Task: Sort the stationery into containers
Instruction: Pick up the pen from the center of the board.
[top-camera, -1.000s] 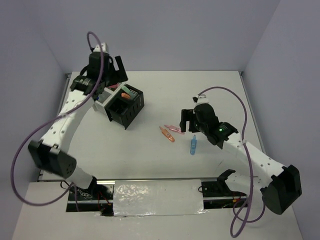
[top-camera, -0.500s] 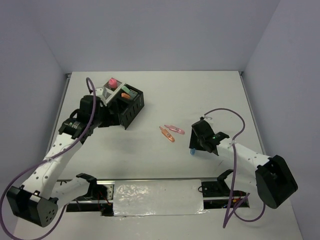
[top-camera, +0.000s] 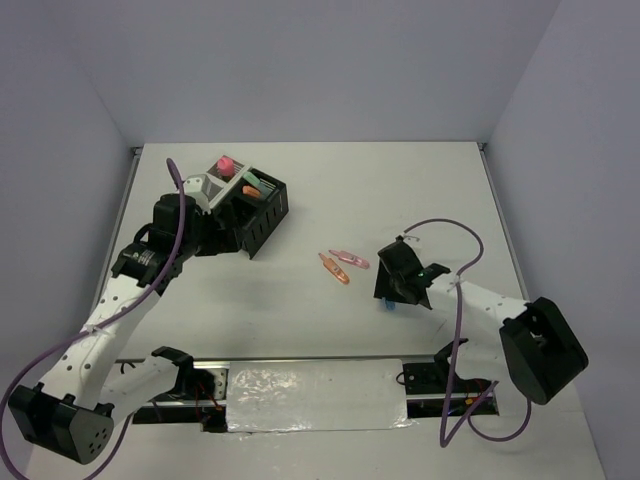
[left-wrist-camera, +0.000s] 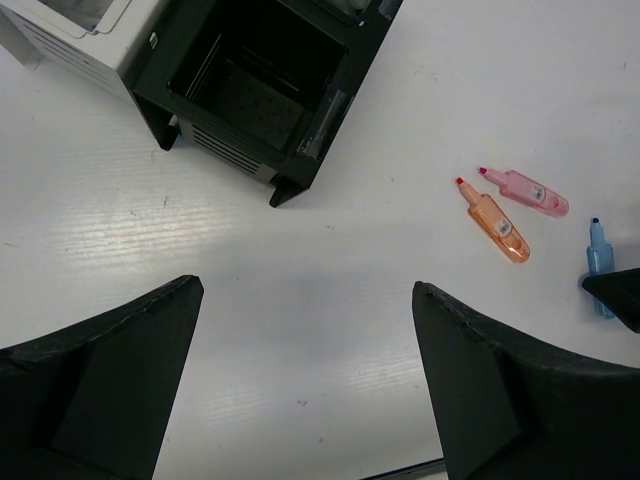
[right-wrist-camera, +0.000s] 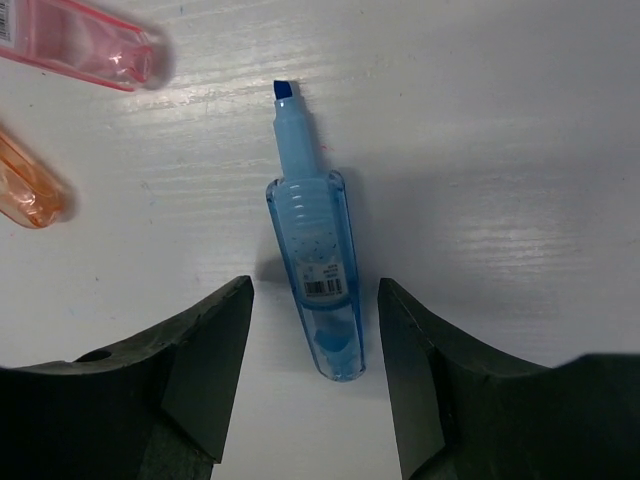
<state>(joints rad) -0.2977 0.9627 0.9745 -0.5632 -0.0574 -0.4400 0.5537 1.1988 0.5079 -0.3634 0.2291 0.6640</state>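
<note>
A blue highlighter (right-wrist-camera: 315, 270) lies on the table, tip pointing away. My right gripper (right-wrist-camera: 312, 298) is open, low over it, with one jaw on each side of its rear end and not touching. In the top view the right gripper (top-camera: 393, 288) covers most of the blue highlighter (top-camera: 387, 304). A pink highlighter (top-camera: 350, 260) and an orange highlighter (top-camera: 334, 268) lie just left of it. My left gripper (left-wrist-camera: 305, 290) is open and empty, over bare table in front of the black bin (left-wrist-camera: 255, 95). The bin cluster (top-camera: 268, 215) holds a pink-capped bottle (top-camera: 225, 162) and an orange marker (top-camera: 250, 190).
A white bin (left-wrist-camera: 70, 35) adjoins the black one at the far left. The pink highlighter (right-wrist-camera: 80, 45) and orange highlighter (right-wrist-camera: 30, 195) lie close to the right gripper's left finger. The right arm's purple cable (top-camera: 450, 225) loops above the table.
My left arm has pulled back from over the bins towards the near left. My right gripper has come down around the blue highlighter, now mostly hidden in the top view.
</note>
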